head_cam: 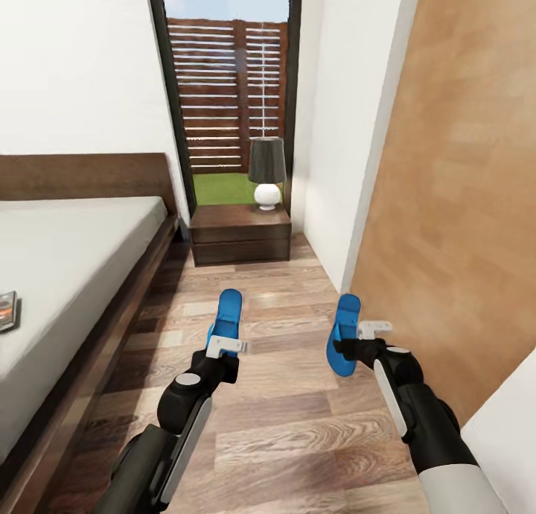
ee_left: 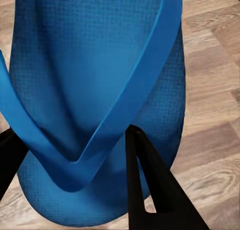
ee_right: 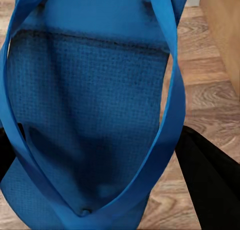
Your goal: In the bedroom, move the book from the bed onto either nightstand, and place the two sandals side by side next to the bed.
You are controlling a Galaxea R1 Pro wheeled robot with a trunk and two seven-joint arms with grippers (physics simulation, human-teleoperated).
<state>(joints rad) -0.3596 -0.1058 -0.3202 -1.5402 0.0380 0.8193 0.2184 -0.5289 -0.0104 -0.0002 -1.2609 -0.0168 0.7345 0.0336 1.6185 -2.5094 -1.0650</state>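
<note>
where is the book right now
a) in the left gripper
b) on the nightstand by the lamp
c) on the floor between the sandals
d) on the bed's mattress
d: in the head view the book lies flat on the grey mattress of the bed, while the nightstand carries just the lamp, and each gripper holds a blue sandal.

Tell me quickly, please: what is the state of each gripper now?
Left gripper: jaws closed on a blue sandal, held above the floor.
Right gripper: jaws closed on the other sandal, also lifted.
</note>
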